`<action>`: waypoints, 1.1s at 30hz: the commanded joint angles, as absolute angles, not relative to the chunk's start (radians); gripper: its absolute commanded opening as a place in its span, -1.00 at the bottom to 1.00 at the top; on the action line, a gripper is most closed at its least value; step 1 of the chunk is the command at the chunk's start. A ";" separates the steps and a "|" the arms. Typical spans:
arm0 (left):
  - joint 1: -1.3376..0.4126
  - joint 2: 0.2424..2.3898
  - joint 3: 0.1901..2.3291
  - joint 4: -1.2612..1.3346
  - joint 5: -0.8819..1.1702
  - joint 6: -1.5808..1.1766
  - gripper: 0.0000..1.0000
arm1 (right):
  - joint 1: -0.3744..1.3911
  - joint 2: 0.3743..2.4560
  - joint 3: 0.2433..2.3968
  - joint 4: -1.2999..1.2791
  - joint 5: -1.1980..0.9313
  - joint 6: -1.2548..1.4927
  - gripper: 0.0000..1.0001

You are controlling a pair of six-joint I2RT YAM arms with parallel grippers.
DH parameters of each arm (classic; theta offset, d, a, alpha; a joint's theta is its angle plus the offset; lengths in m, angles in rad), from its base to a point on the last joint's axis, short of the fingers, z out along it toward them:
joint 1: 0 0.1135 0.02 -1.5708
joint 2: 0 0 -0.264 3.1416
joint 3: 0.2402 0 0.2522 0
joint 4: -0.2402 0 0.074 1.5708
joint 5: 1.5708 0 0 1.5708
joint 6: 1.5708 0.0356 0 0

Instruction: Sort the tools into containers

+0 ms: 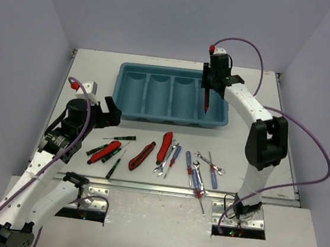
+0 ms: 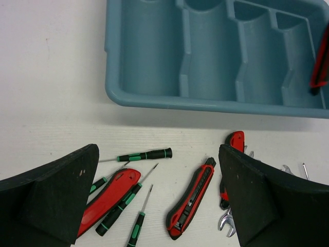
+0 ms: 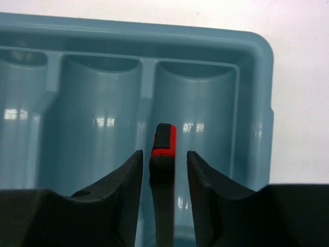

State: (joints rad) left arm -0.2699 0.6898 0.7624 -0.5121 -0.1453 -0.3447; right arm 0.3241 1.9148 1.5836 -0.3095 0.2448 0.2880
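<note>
The teal tray (image 1: 171, 70) with four long containers lies at the back of the table. My right gripper (image 1: 211, 84) hangs over its rightmost container (image 3: 198, 113), open. A red-and-black handled tool (image 3: 164, 149) stands on end between the fingers, with a narrow gap on each side; it also shows as a red-and-black tool (image 1: 207, 100) from above. My left gripper (image 1: 111, 112) is open above the tools left of centre. On the table lie green-and-black screwdrivers (image 2: 139, 154), red-and-black tools (image 2: 193, 198), wrenches (image 1: 163, 168) and blue screwdrivers (image 1: 214, 177).
A metal rail (image 1: 158, 187) runs along the near edge of the table, in front of the row of tools. A small white camera (image 1: 89, 86) sits at the left on my left arm's wrist. Walls close in the back and both sides.
</note>
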 commanded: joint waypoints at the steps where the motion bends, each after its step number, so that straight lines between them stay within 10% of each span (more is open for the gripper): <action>1: -0.281 0.678 0.759 -0.466 -0.133 -0.334 1.00 | 0.322 1.996 1.783 -0.441 0.263 0.325 0.54; 4: -0.281 0.691 0.761 -0.463 -0.118 -0.331 1.00 | 0.325 1.936 1.762 -0.459 0.259 0.328 0.98; 16: -0.290 0.781 0.759 -0.434 0.035 -0.281 1.00 | 0.356 1.333 1.128 -0.213 -0.112 0.450 0.98; 33: -0.751 1.381 0.871 -0.540 -0.191 -0.406 0.99 | 0.356 0.930 0.726 -0.257 -0.225 0.416 0.98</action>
